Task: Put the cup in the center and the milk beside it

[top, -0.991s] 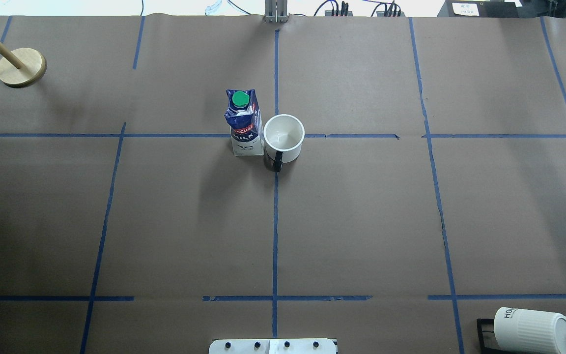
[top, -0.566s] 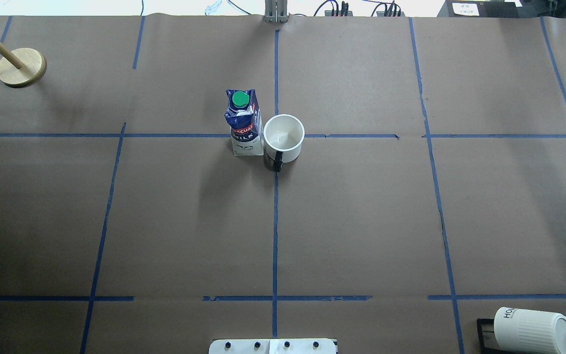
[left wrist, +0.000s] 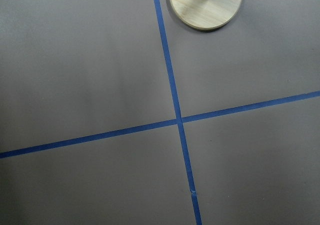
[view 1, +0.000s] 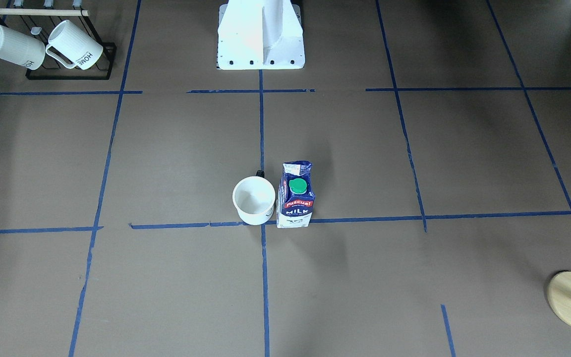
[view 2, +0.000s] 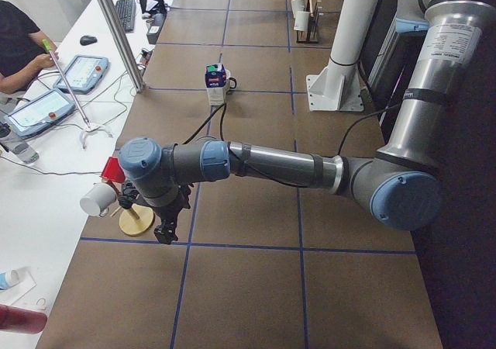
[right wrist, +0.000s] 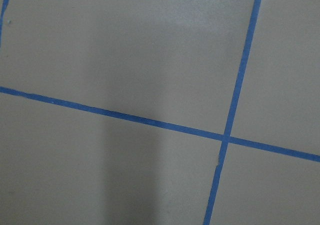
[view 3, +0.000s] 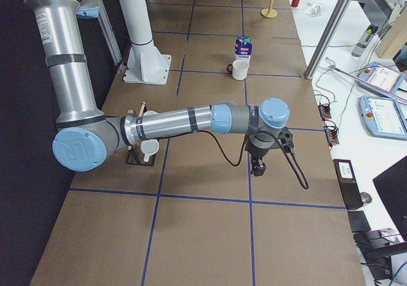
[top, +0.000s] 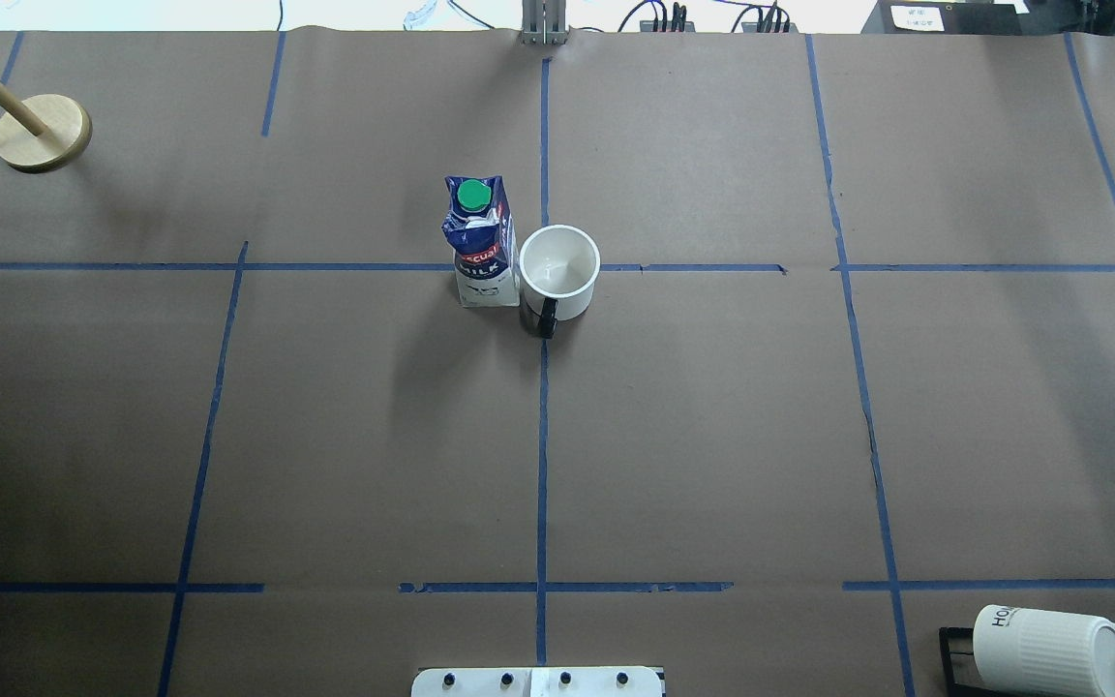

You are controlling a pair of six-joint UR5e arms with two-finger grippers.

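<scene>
Front-facing view: I see the cup (view 1: 254,201) upright on the center (view 1: 264,226), with the milk (view 1: 295,198) upright just beside it.
Overhead view: the cup's handle points toward the robot.
Left side view: the left gripper (view 2: 163,233) hangs near a wooden stand (view 2: 136,221). It is open and empty.
Right side view: the right gripper (view 3: 257,167) hangs well apart from the cup. It is open and empty.

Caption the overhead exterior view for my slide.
White cup sits where the blue tape lines cross, Pascual milk carton standing upright beside it.
</scene>
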